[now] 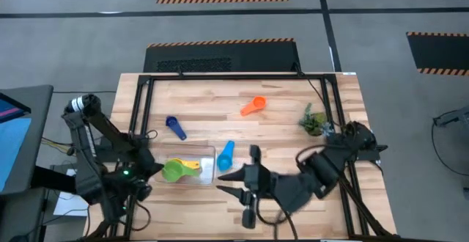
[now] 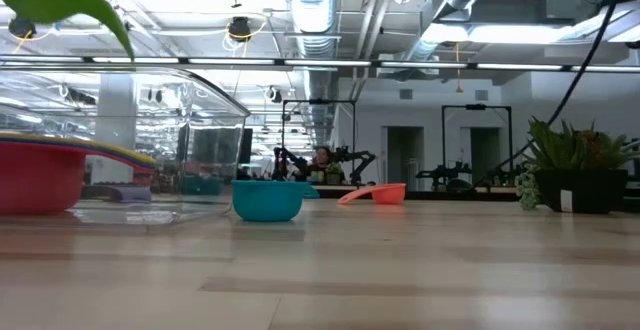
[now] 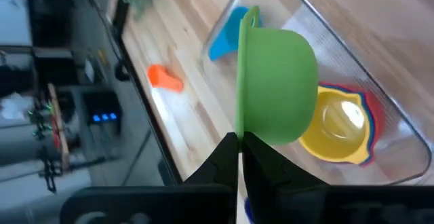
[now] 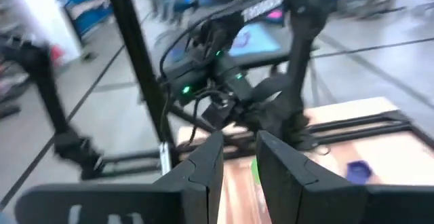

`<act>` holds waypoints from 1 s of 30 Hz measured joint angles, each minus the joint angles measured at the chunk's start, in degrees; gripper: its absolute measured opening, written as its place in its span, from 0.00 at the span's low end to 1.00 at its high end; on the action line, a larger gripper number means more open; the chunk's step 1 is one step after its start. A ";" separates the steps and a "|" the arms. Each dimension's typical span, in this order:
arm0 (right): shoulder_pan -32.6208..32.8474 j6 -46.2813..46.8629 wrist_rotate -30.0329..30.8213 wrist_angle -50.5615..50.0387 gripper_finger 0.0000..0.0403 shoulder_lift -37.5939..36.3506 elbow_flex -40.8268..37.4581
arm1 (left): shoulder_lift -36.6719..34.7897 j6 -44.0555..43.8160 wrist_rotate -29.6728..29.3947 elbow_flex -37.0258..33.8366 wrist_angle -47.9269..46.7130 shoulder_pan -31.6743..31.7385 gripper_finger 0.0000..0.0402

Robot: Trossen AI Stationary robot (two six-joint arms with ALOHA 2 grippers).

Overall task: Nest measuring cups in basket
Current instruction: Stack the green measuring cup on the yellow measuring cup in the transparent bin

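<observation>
My left gripper (image 1: 160,170) is shut on a green measuring cup (image 3: 274,88) and holds it above the clear basket (image 1: 207,170) at the table's near left. Inside the basket a yellow cup (image 3: 336,125) sits nested in a red one (image 2: 40,175). A light blue cup (image 1: 225,155) lies on the table beside the basket's right wall. A dark blue cup (image 1: 176,127) and an orange cup (image 1: 253,106) lie farther back. My right gripper (image 1: 223,184) hangs open right of the basket, high above the table, with nothing between its fingers (image 4: 203,166). My left gripper pinches the green cup's rim (image 3: 239,130) between its two shut fingers, on the side nearest the wrist. The cup is lifted clear and held roughly upright above the basket, its mouth facing up and its bowl over the nested cups.
A small leafy plant (image 1: 314,121) stands at the table's right edge. A black frame (image 1: 143,110) runs along the table's left, far and right sides. Bare wood lies between the basket and the far cups.
</observation>
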 joint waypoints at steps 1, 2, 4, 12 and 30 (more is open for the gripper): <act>0.84 0.04 2.74 0.35 0.28 0.13 0.00 | -1.07 -1.06 -0.91 -1.14 -0.21 -1.22 0.00; 1.61 0.12 4.99 0.42 0.28 0.21 -0.01 | -2.04 -2.42 -1.61 -2.51 -0.30 -2.28 0.00; 2.33 0.17 8.01 1.78 0.28 0.83 0.01 | -3.83 -4.90 -2.52 -5.81 -0.31 -4.14 0.00; 1.70 1.03 12.18 2.50 0.28 2.05 0.00 | -5.33 -7.33 -6.15 -17.00 2.42 -6.64 0.00; -0.24 0.97 11.90 1.80 0.28 2.15 -0.04 | -5.24 -5.38 -4.17 -22.54 10.05 -5.06 0.00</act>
